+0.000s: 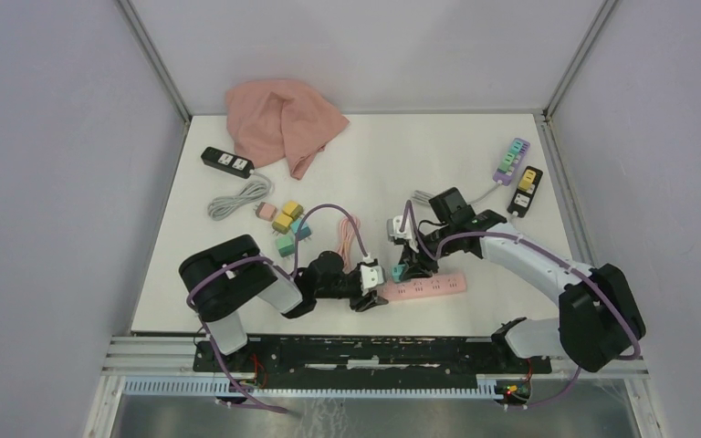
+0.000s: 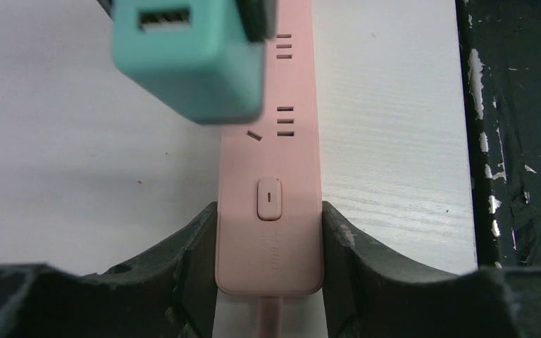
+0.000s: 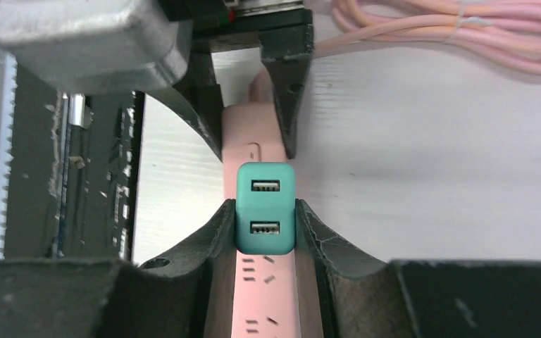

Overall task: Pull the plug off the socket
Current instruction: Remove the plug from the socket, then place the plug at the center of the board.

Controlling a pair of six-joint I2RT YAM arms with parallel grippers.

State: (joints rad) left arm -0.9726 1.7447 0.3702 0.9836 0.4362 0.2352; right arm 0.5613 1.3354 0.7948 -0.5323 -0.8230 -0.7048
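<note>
Nearest the lens, the dark fingers [image 3: 218, 232] of the right gripper [image 3: 265, 211] are seen clamped narrow on both sides of a teal plug [image 3: 265, 204]. Two USB ports are shown on the plug's top face. The plug is held over the pink power strip [image 3: 264, 303], close to the end with the switch button [image 2: 269, 198]. In the left wrist view the plug is seen large and blurred, raised over the strip and offset toward its left edge, with empty slots exposed beside it. The prongs are not seen, so it cannot be told whether they are fully out.

The left gripper [image 2: 268, 215] is closed on the strip's cord end, with one finger pressed against each long side just by the button. The strip is pinned flat on the white table [image 1: 392, 155] near its front edge. The pink cord [image 3: 465, 35] is bundled just behind the grippers.

Farther back and well apart, these are laid out:
- a pink cloth [image 1: 283, 123]
- a black socket block [image 1: 228, 161] with a grey cord [image 1: 240, 197]
- a cluster of small coloured plugs [image 1: 285, 219]
- a purple strip [image 1: 511, 161]
- a black-and-yellow strip [image 1: 525, 189]
</note>
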